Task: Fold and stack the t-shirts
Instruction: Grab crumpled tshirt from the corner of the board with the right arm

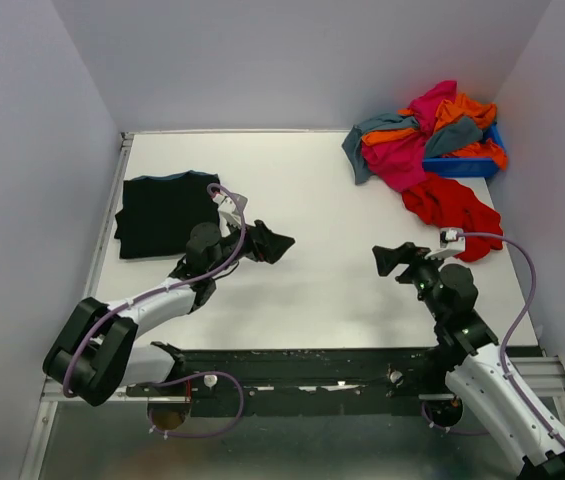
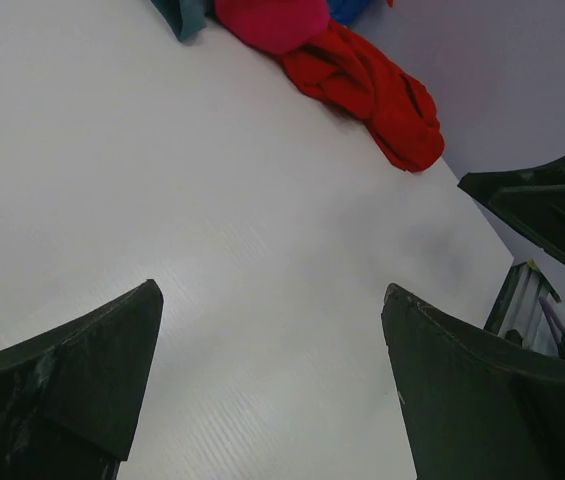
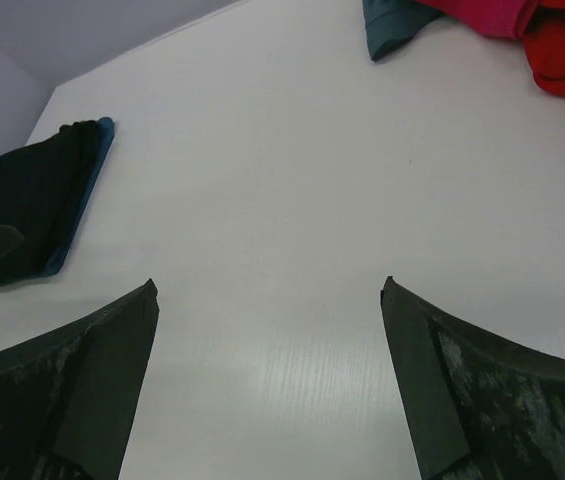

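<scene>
While both of my arms hang over the bare middle of the table (image 1: 312, 290), my fingers are spread wide and hold nothing. My left gripper (image 1: 282, 243) has its fingers (image 2: 72, 385) far apart, with only white table between them. My right gripper (image 1: 390, 260) has its fingers (image 3: 482, 395) just the same. The two grippers point at each other across a gap.

Farther out, the black t-shirt (image 1: 162, 213) lies folded flat at the left side of the table, right beside my left arm. The red t-shirt (image 1: 450, 210) lies crumpled on the right, near my right gripper. Behind it the pile of t-shirts (image 1: 412, 135), pink, orange and grey-teal, spills out of the blue bin (image 1: 465, 166) in the far right corner.

I think the red one comes next, and some things could go wrong. It is all bunched up, so I might pinch two layers and it would not open flat. It seems to touch the pile, so a pull could drag other shirts along. My two grippers are near each other, so they could bump if both go in together. My left arm could rub the black t-shirt and spoil its fold.
</scene>
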